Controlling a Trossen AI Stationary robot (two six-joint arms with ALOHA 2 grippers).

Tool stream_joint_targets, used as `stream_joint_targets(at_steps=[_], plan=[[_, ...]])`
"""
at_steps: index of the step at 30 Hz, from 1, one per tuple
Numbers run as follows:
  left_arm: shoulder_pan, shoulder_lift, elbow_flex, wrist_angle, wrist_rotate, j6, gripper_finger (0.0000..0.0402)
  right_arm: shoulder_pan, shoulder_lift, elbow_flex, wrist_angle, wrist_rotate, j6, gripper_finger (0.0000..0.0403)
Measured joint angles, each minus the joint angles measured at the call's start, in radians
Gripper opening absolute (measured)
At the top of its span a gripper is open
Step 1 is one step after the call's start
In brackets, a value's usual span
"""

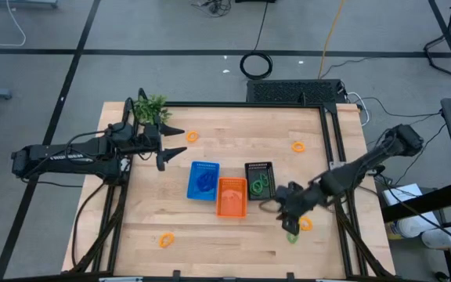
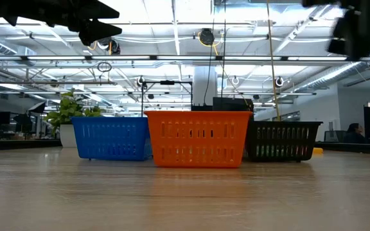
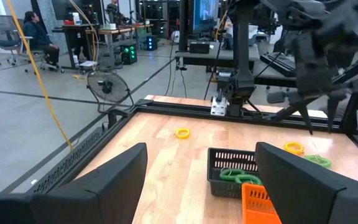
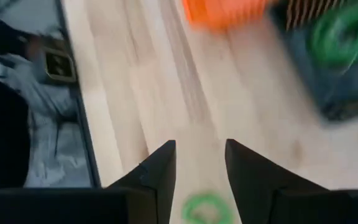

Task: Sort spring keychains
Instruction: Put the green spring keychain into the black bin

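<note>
Hovering over the table's near right part, the right gripper (image 4: 201,180) is seen with its fingers apart and nothing held between them. Just ahead of and below its fingertips a green keychain (image 4: 202,208) lies on the wood; in the high view it shows just under the gripper (image 1: 291,215) at the green keychain's spot (image 1: 292,236), with an orange keychain (image 1: 305,224) just beside it. Beyond the gripper, toward the table's middle, the black basket (image 1: 258,179) is found, already holding green coils (image 4: 347,31), then the orange basket (image 1: 232,196) and the blue basket (image 1: 203,180), the three touching in a cluster.

The step in hand is judged to be the approach to the green keychain, a pick not yet made. For the next move a descent is called for until the fingers straddle the loop, then a closing and a carry to the black basket.

Farther off, more orange keychains are left loose: one (image 1: 297,146) beyond the black basket, one (image 1: 192,136) near the left gripper (image 1: 167,153), one (image 1: 166,239) at the near left. The left gripper is held open and empty above the far left of the table, beside a plant sprig (image 1: 151,107).
</note>
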Motion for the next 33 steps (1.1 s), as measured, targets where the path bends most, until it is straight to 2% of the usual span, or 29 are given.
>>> stream_joint_targets(at_steps=[6, 15, 27, 33], plan=[[0.000, 0.000, 0.000, 0.000, 0.000, 0.000, 0.0308, 0.099, 0.144, 0.006, -0.028, -0.070, 0.207, 0.0123], [0.000, 0.000, 0.000, 0.000, 0.000, 0.000, 0.0308, 0.122, 0.315, 0.006, -0.049, -0.080, 0.171, 0.0123], [0.000, 0.000, 0.000, 0.000, 0.000, 0.000, 0.0308, 0.139, 0.347, 0.005, -0.087, -0.132, 0.096, 0.0123], [0.000, 0.000, 0.000, 0.000, 0.000, 0.000, 0.0308, 0.155, 0.347, -0.057, -0.068, -0.134, 0.084, 0.0123]])
